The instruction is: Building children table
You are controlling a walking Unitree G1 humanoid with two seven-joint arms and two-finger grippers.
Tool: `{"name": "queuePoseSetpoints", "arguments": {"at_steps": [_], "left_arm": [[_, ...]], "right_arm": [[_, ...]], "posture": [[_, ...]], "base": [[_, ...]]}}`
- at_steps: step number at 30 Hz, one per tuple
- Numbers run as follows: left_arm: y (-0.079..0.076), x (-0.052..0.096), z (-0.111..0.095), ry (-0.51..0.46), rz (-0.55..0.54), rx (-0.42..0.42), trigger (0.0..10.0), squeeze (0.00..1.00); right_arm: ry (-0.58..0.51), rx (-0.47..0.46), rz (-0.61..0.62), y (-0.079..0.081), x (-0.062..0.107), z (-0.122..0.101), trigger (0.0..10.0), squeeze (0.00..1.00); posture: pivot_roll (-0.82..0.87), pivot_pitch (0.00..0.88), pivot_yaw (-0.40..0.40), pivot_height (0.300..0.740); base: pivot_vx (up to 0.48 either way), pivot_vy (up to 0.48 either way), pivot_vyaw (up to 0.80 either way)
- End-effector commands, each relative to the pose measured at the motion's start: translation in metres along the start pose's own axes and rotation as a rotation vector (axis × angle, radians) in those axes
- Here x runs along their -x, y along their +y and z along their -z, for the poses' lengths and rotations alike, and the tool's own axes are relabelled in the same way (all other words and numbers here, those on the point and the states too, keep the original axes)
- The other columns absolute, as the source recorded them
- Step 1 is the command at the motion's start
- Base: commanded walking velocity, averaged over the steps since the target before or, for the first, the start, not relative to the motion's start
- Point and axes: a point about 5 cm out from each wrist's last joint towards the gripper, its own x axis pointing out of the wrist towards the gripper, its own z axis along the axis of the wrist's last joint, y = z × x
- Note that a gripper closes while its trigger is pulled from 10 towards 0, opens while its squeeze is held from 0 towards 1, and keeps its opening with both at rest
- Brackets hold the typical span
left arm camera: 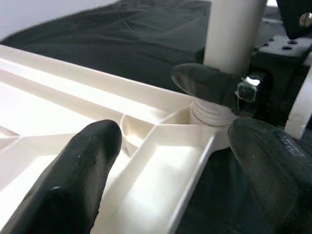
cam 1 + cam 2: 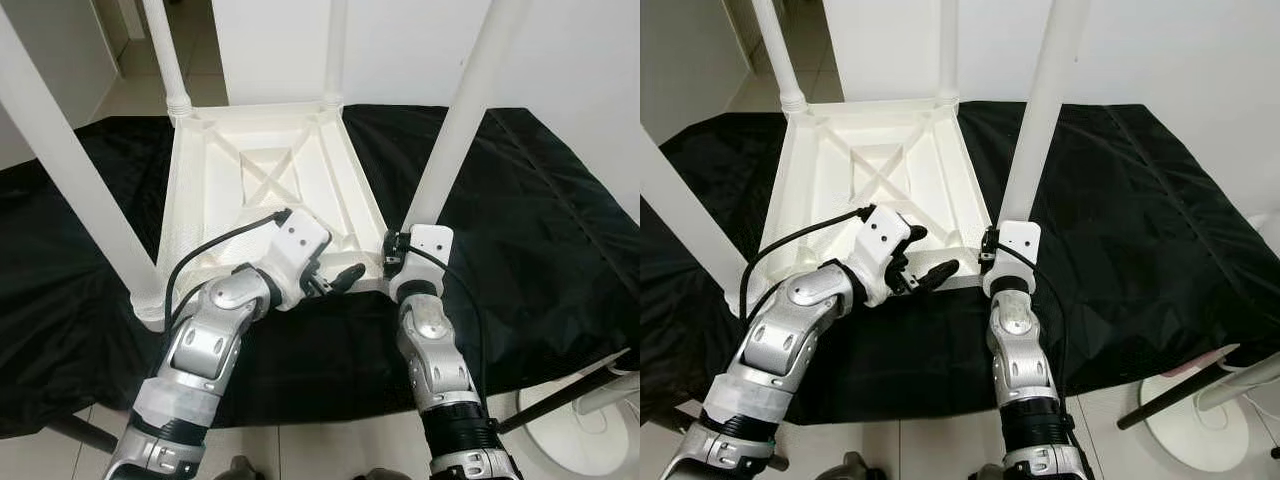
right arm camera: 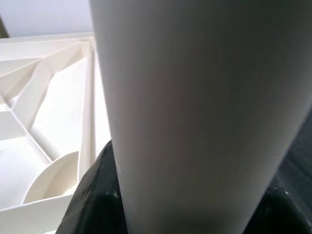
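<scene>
A white moulded-plastic table top (image 2: 262,190), turned underside up and marked by a cross of white ribs, is seen on a plain black cloth (image 2: 520,220). Four white round plastic legs (image 2: 468,110) are seen at its corners. The two arms are finished in silver, with white wrist housings and black cables. The left gripper (image 2: 345,277) and right gripper (image 1: 209,85) are shown black. Pale tiles (image 2: 330,450) are seen at six o'clock.

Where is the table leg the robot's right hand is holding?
In the left eye view, that table leg stands in the near right corner of the upside-down tabletop, the right gripper clamped at its base.
</scene>
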Motion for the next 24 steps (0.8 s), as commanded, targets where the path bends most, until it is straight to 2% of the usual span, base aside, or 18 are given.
{"name": "queuePoseSetpoints", "arguments": {"at_steps": [1, 11, 12, 15, 17, 18, 20, 21, 24], "left_arm": [[0.011, -0.001, -0.001, -0.004, -0.19, -0.007, 10.0, 0.0], [0.009, -0.003, -0.002, -0.036, -0.21, -0.03, 10.0, 0.0], [0.007, -0.003, -0.003, -0.041, -0.2, -0.032, 10.0, 0.0], [0.006, -0.003, -0.003, -0.042, -0.192, -0.034, 10.0, 0.0], [0.003, -0.002, -0.001, -0.035, -0.171, -0.031, 10.0, 0.0], [0.001, -0.001, -0.001, -0.045, -0.15, -0.017, 10.0, 0.0], [-0.001, 0.0, -0.001, -0.052, -0.135, -0.008, 10.0, 0.0], [-0.004, 0.002, -0.001, -0.06, -0.109, -0.02, 10.0, 0.0], [-0.009, 0.004, 0.0, -0.059, -0.078, -0.047, 10.0, 0.0]], "right_arm": [[0.045, 0.012, 0.038, -0.006, 0.003, 0.008, 10.0, 0.0], [0.075, 0.049, 0.036, -0.009, 0.019, 0.015, 10.0, 0.0], [0.078, 0.032, 0.022, -0.009, 0.019, 0.016, 10.0, 1.0], [0.08, 0.02, 0.011, -0.009, 0.019, 0.016, 10.0, 1.0], [0.054, -0.02, -0.053, -0.009, 0.019, 0.012, 10.0, 1.0], [0.036, -0.03, -0.099, -0.011, 0.019, 0.01, 10.0, 0.97], [0.025, -0.035, -0.13, -0.012, 0.019, 0.009, 10.0, 0.97], [0.019, -0.021, -0.169, -0.015, 0.017, 0.008, 10.0, 0.0], [0.018, 0.011, -0.241, -0.023, 0.015, 0.007, 10.0, 0.0]], "posture": [[-0.11, 0.0, 0.024, 0.74], [-0.11, 0.0, 0.014, 0.74], [-0.11, 0.0, 0.013, 0.74], [-0.11, 0.0, 0.013, 0.74], [-0.11, 0.0, 0.016, 0.74], [-0.11, 0.0, 0.016, 0.74], [-0.11, 0.0, 0.015, 0.74], [-0.11, 0.0, 0.014, 0.74], [-0.11, 0.0, 0.016, 0.74]], "base": [[0.0, 0.0, 0.0], [0.0, 0.0, 0.0], [0.0, 0.0, 0.0], [0.0, 0.0, 0.0], [0.0, 0.0, 0.0], [0.0, 0.0, 0.0], [0.0, 0.0, 0.0], [0.0, 0.0, 0.0], [0.0, 0.0, 0.0]]}}
